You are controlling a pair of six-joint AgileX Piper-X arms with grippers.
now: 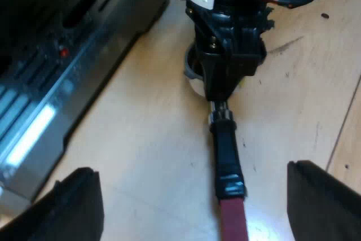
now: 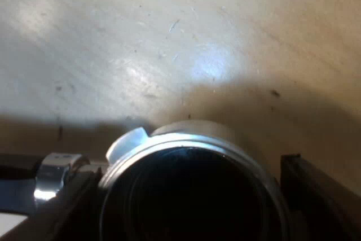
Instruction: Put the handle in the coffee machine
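The metal holder lies flat on the wooden table, its dark handle [image 1: 227, 150] running toward my left gripper [image 1: 192, 170] and ending in red [image 1: 233, 218]. My left gripper is open, one finger on each side of the red end and well apart from it. My right gripper [image 1: 228, 77] stands over the holder's basket end, next to the espresso machine [image 1: 56, 55]. In the right wrist view the round metal basket [image 2: 186, 145] sits between the fingers of my right gripper [image 2: 192, 196], which press against its rim on both sides.
The machine's steel drip tray and front stand close beside the holder. Bare wooden table [image 2: 169, 43] stretches beyond the basket and on the holder's side away from the machine.
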